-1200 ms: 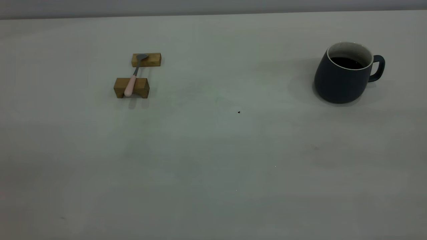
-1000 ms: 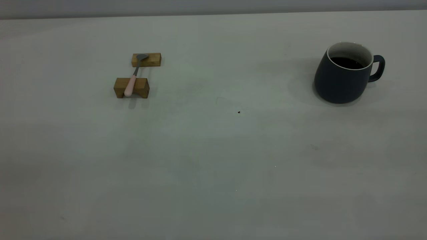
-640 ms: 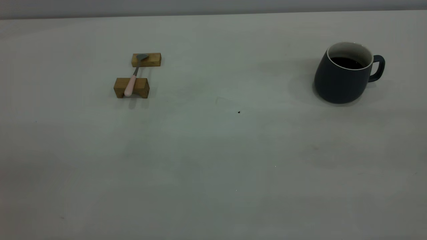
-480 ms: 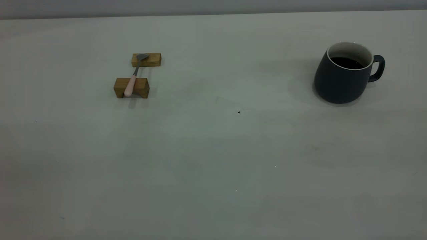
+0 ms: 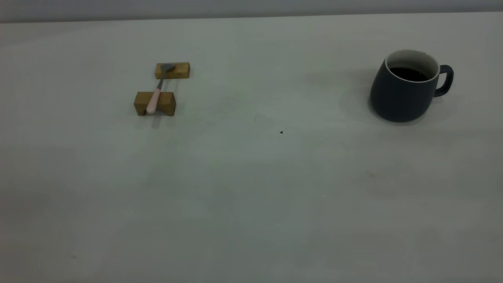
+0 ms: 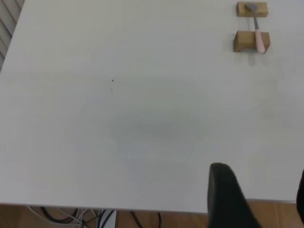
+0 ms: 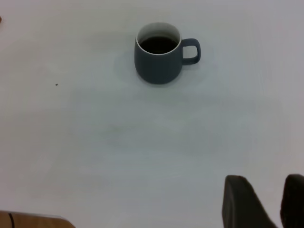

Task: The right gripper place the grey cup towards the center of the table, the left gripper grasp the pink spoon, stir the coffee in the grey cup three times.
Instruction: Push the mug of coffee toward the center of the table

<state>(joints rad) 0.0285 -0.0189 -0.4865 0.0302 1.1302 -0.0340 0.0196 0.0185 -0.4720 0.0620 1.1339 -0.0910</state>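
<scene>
Your left gripper (image 6: 259, 199) and right gripper (image 7: 263, 202) hover, jaws apart and empty, far from pink spoon (image 5: 156, 94) and grey cup (image 5: 404, 88).

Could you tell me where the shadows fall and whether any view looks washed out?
Exterior view: dim and greenish; soft shadow left of the grey cup, small one beneath the pink spoon. Left wrist view: bright, pale table. Right wrist view: faint shadow around the cup, coffee clearly dark.
</scene>
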